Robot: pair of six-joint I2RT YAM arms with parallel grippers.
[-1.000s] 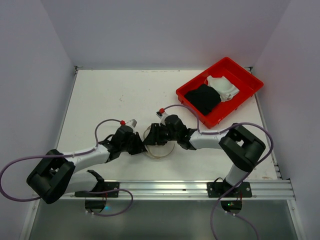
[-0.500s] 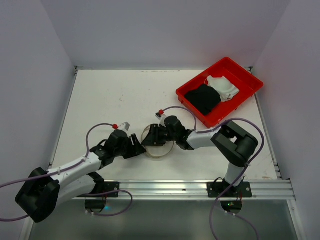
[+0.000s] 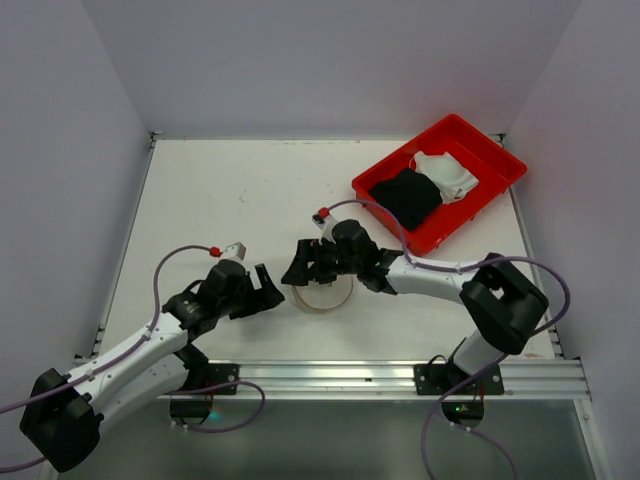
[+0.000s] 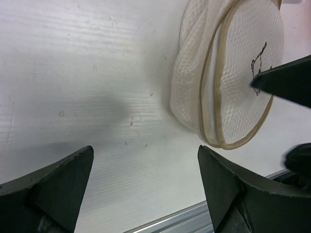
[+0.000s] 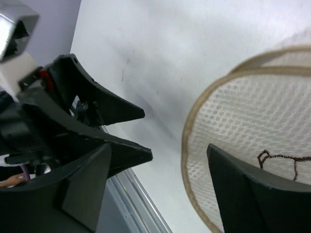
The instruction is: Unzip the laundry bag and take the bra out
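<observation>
Along the near edge of the white desk (image 3: 230, 190) runs a silver metal rail (image 3: 350, 378), with both arm bases fixed beside it. The left arm reaches in from the near left corner. Its black two-finger left hand (image 3: 268, 290) hangs low over bare desk, fingers spread wide with nothing between them. Just past its fingertips, not touching them, lies the small white mesh laundry bag with tan stiff rims (image 3: 325, 293), on the desk near the front edge and between the two hands. In the left wrist view the left hand (image 4: 145, 151) frames only desk. The laundry bag (image 4: 228, 82) shows a round flat end tilted up, with a tiny dark printed icon (image 4: 258, 59) on it. The black right hand (image 3: 298, 272) comes from the right and sits over the bag's left part, fingers also spread apart. One of its fingertips (image 4: 286, 82) lies at the icon; I cannot tell whether it touches the mesh. In the right wrist view the right hand (image 5: 158, 145) has one finger in front of the laundry bag (image 5: 233, 141) and the other over bare desk, facing the left hand (image 5: 146, 135). The zip cannot be made out. At the far right stands a red rectangular plastic tray (image 3: 478, 207), set askew, holding a crumpled black cloth (image 3: 405, 197) beside a white cloth (image 3: 447, 172)
</observation>
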